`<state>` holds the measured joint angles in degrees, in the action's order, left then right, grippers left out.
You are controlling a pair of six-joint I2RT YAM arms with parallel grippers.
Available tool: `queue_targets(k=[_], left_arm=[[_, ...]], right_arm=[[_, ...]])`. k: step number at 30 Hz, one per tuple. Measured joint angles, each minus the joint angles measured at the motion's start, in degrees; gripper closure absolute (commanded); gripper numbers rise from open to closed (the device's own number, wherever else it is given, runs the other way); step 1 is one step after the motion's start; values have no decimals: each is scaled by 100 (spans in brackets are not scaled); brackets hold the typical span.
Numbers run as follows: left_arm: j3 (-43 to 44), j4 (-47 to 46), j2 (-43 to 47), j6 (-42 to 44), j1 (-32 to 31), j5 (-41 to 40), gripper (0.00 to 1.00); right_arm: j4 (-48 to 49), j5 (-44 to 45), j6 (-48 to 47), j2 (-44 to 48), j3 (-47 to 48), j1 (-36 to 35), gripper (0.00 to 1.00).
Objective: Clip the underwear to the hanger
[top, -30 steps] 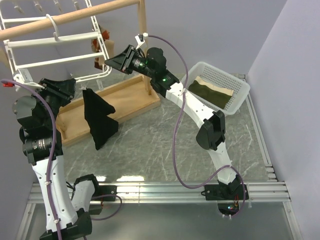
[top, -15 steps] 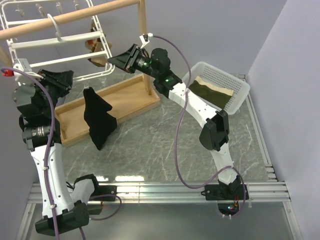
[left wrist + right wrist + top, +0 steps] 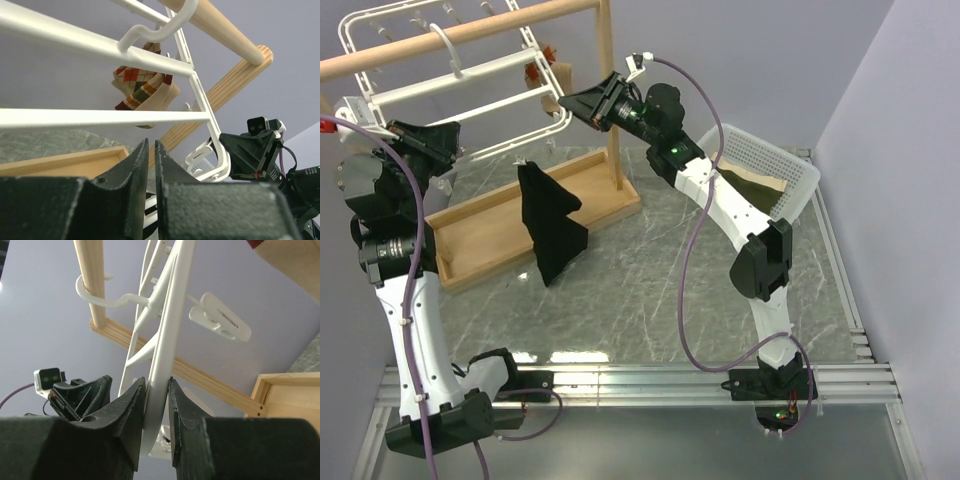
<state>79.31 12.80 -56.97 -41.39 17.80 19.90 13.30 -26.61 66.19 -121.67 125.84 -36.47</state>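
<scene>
The right fingers (image 3: pixel 136 405) are clamped on the edge bar of the white plastic hanger (image 3: pixel 162 340), one finger on each side of the bar with no gap showing. Just beyond them a white clip (image 3: pixel 220 320) dangles from the same frame. Further up, the hanger's hook (image 3: pixel 107 301) curls over a round wooden pole (image 3: pixel 90 275).

The left fingers (image 3: pixel 142 160) are drawn nearly together, with only a thin slit between them. Nothing shows pinched at their tips. Something white sits deep in the slit, but I cannot tell what it is or whether it is gripped. These fingers point up at two of the hanger's crossbars. Past those bars hangs a small garment (image 3: pixel 145 87) with a red, orange and tan diamond pattern.

From above, the two sets of fingers sit at opposite ends of the hanger, the left at its left side and the right at its right edge. Between them and lower down, the black underwear (image 3: pixel 552 225) hangs by one corner from the hanger's lower edge and droops in loose folds in front of the stand's wooden base (image 3: pixel 485 225). Beyond the right fingers, well away from the hanger, a white mesh basket (image 3: pixel 805 175) rests on the grey marbled counter (image 3: pixel 640 290) with an olive and tan folded cloth (image 3: pixel 745 180) inside.
</scene>
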Motion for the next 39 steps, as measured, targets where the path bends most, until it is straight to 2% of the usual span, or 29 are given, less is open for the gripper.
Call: queue_targets(k=[4, 9, 12, 17, 19, 20, 23, 29, 33, 39], left_arm=[[101, -122, -83, 2, 0, 28, 85], [245, -240, -153, 26, 2, 170, 67], [315, -282, -109, 22, 2, 446, 64], [273, -140, 243, -4, 2, 944, 64], [63, -74, 566, -31, 2, 1056, 67], [-107, 17, 785, -46, 2, 1086, 70], [-505, 422, 1346, -151, 2, 1029, 71], [-1285, 1025, 2079, -514, 2, 658, 72], [-1377, 1167, 1832, -614, 2, 221, 73], [-863, 942, 964, -562, 11, -249, 73]], right_arm=[[-2, 9, 7, 140, -184, 13, 100], [-42, 26, 17, 457, -544, -7, 100], [-70, 48, -11, 507, -551, -55, 100], [-109, 59, -24, 511, -619, -190, 100], [-142, 59, -20, 511, -632, -264, 100], [-160, 59, -20, 511, -632, -308, 96], [-195, 61, -20, 538, -634, -409, 90], [-208, 66, -13, 776, -903, -516, 91], [-175, 63, -22, 879, -1047, -627, 92], [-81, 162, -63, 935, -1250, -868, 90]])
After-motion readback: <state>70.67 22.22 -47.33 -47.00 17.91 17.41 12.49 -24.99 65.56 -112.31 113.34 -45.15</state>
